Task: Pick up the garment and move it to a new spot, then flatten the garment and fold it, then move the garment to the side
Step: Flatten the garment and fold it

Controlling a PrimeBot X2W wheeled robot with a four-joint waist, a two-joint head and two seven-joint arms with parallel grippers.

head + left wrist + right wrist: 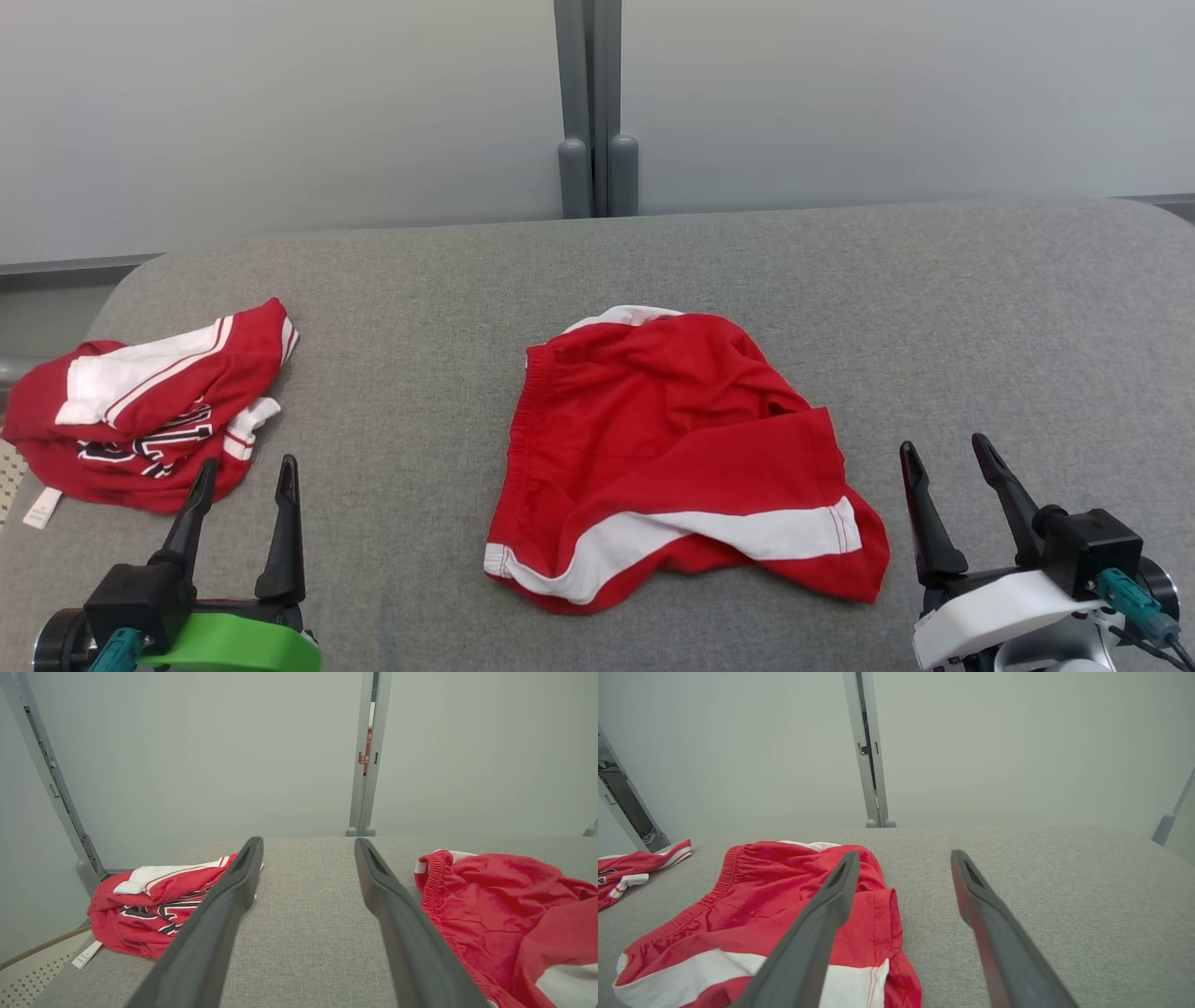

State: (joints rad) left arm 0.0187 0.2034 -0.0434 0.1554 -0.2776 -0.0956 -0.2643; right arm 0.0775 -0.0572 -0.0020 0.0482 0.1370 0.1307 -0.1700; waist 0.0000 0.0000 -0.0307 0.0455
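1. Crumpled red cloth shorts [672, 448] with white trim, mid-desk between both tools. Elastic waistband to the left, white-banded hem nearest. Long axis slanting far-left to near-right.
2. Grey fabric-covered desk [980, 308]; pale grey wall panels [280, 112] behind, joined at a grey post [590, 112].
3. Two garments: the shorts, plus one bunched red-and-white lettered jersey [149, 411] at the left edge. Two tools: left tool [247, 461] and right tool [943, 444], each spread wide, empty.

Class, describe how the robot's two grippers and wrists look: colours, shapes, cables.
The left gripper and the right gripper each have two long, dark, tapering fingers on a black block. The left wrist shell is bright green, the right wrist shell white. Each wrist carries a teal plug.
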